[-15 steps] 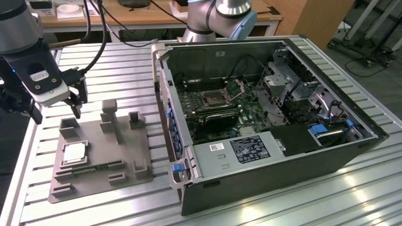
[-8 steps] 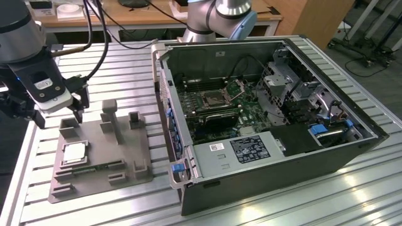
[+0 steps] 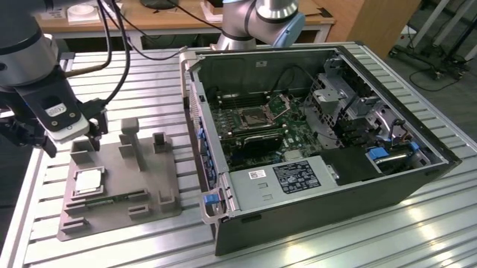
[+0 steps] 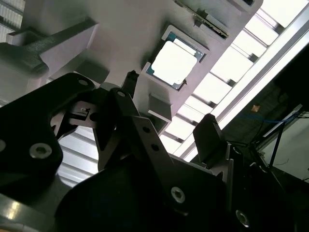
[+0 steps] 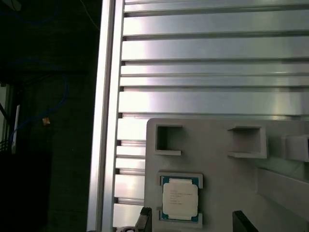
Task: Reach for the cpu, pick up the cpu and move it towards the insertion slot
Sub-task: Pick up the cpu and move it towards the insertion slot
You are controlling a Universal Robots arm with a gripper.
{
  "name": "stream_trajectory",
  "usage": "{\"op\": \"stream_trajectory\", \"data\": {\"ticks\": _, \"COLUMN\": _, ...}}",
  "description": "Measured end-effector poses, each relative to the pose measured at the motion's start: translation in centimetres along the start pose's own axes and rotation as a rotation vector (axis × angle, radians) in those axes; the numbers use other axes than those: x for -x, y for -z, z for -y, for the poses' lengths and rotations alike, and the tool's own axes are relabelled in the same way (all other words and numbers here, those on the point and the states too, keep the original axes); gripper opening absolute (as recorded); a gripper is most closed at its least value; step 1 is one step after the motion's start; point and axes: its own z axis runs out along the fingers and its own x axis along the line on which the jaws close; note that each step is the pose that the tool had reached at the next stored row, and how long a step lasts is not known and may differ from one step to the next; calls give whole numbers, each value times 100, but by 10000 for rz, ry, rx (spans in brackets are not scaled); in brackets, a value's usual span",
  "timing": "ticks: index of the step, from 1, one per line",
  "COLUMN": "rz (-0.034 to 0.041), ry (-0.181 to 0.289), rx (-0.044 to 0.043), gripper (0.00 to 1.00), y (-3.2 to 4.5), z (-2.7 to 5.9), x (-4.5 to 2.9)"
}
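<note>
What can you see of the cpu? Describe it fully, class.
The cpu is a small flat square chip with a silvery metal top and a thin greenish rim. It lies flat in a square recess of the grey tray on the slatted table. The open hand hovers above, not touching it.

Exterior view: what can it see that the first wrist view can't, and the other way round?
Exterior view extras: the open computer case and, on its green motherboard, the insertion slot. First wrist view extras: lines of print on the cpu and a blue cable in the dark past the table's edge. Both: the cpu lying in the grey tray on the slatted table, with the open gripper near it.
</note>
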Motion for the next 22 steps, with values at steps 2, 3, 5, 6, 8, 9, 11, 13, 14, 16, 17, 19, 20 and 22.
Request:
{"op": "stream_trajectory", "data": {"ticks": 2, "rz": 7, "ry": 0, "rx": 77, "gripper": 73, "y": -21, "z": 6, "x": -7}}
{"op": "stream_trajectory", "data": {"ticks": 3, "rz": 11, "ry": -1, "rx": 103, "gripper": 73, "y": -35, "z": 7, "x": -12}}
{"op": "stream_trajectory", "data": {"ticks": 5, "rz": 14, "ry": 0, "rx": 140, "gripper": 73, "y": -66, "z": 11, "x": -21}}
{"op": "stream_trajectory", "data": {"ticks": 6, "rz": 15, "ry": 1, "rx": 153, "gripper": 73, "y": -80, "z": 13, "x": -24}}
{"op": "stream_trajectory", "data": {"ticks": 8, "rz": 19, "ry": 2, "rx": 177, "gripper": 73, "y": -104, "z": 14, "x": -27}}
{"op": "stream_trajectory", "data": {"ticks": 9, "rz": 22, "ry": 2, "rx": 179, "gripper": 73, "y": -109, "z": 15, "x": -28}}
{"op": "stream_trajectory", "data": {"ticks": 11, "rz": 23, "ry": 1, "rx": 178, "gripper": 73, "y": -109, "z": 15, "x": -28}}
{"op": "stream_trajectory", "data": {"ticks": 13, "rz": 34, "ry": 2, "rx": 180, "gripper": 73, "y": -111, "z": 14, "x": -28}}
{"op": "stream_trajectory", "data": {"ticks": 14, "rz": 34, "ry": 2, "rx": 179, "gripper": 73, "y": -111, "z": 14, "x": -28}}
{"op": "stream_trajectory", "data": {"ticks": 16, "rz": 35, "ry": 2, "rx": 179, "gripper": 73, "y": -111, "z": 15, "x": -28}}
{"op": "stream_trajectory", "data": {"ticks": 17, "rz": 35, "ry": 2, "rx": 180, "gripper": 73, "y": -111, "z": 14, "x": -28}}
{"op": "stream_trajectory", "data": {"ticks": 19, "rz": 36, "ry": 2, "rx": 179, "gripper": 73, "y": -111, "z": 14, "x": -28}}
{"op": "stream_trajectory", "data": {"ticks": 20, "rz": 36, "ry": 2, "rx": 179, "gripper": 73, "y": -111, "z": 15, "x": -28}}
{"op": "stream_trajectory", "data": {"ticks": 22, "rz": 36, "ry": 2, "rx": 179, "gripper": 73, "y": -114, "z": 15, "x": -28}}
